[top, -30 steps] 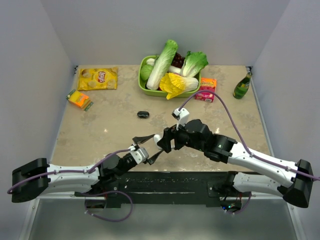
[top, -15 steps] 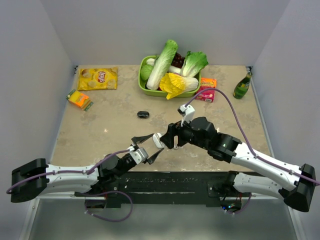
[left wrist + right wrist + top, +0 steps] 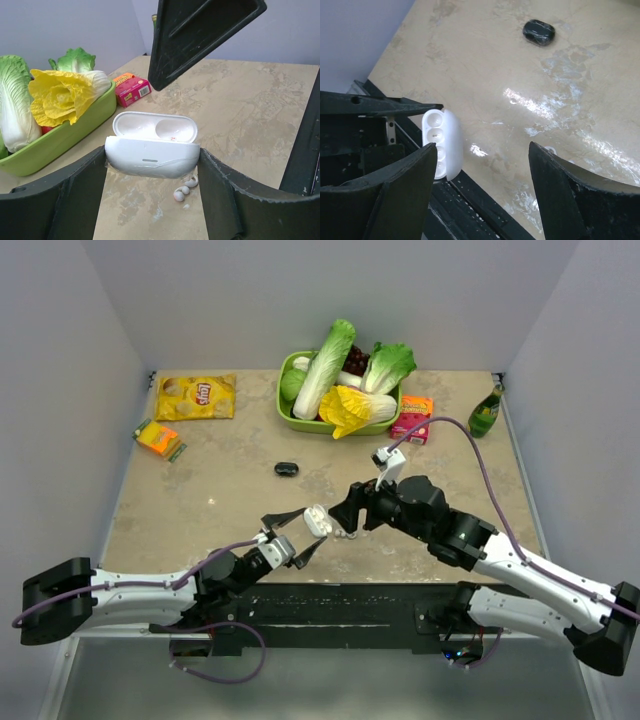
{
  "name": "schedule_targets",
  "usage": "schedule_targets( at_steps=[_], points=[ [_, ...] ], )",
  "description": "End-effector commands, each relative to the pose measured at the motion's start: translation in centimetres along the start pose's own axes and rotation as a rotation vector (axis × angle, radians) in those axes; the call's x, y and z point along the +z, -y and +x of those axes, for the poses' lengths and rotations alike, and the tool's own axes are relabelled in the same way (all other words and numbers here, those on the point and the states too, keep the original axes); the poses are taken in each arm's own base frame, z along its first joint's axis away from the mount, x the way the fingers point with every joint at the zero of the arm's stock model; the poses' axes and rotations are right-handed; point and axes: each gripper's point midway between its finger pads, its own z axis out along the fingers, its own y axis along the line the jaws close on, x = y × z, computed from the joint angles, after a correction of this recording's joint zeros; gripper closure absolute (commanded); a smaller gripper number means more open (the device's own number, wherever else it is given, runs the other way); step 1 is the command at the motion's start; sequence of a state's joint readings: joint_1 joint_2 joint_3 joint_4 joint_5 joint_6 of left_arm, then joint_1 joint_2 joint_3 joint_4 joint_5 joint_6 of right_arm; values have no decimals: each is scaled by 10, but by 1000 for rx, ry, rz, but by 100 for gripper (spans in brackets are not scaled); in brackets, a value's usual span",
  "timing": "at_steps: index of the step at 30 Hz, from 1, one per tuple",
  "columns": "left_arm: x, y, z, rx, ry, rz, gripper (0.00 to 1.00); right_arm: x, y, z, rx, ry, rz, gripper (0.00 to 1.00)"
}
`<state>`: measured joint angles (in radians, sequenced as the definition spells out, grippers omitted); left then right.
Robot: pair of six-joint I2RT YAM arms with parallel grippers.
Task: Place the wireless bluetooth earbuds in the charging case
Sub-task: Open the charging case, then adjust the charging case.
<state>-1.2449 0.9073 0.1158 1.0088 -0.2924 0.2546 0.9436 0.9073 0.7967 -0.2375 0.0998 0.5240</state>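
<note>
While the left gripper [image 3: 305,531] clasps the open case [image 3: 150,150], the right gripper [image 3: 482,150] hangs just beside it, jaws spread and empty. Earbuds [image 3: 182,191] lie on the table [image 3: 250,100] beneath the case.

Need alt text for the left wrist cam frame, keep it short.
The left tool grips the open white charging case between its fingers, lid up, both wells empty. The white earbuds lie on the tan table just below it; a green tray of cabbages and a red box sit at the frame's left.
</note>
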Motion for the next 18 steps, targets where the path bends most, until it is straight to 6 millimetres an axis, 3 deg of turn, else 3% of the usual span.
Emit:
schedule_targets(
  at_steps=[1, 10, 18],
  points=[
    [0, -7, -19, -10, 76, -32, 100, -6, -28, -19, 24, 73, -142, 25],
    [2, -7, -26, -16, 102, -33, 100, 15, -38, 3, 11, -31, -197, 36],
    [2, -7, -30, -20, 113, -30, 100, 22, -37, 7, 2, -47, -194, 48]
  ],
)
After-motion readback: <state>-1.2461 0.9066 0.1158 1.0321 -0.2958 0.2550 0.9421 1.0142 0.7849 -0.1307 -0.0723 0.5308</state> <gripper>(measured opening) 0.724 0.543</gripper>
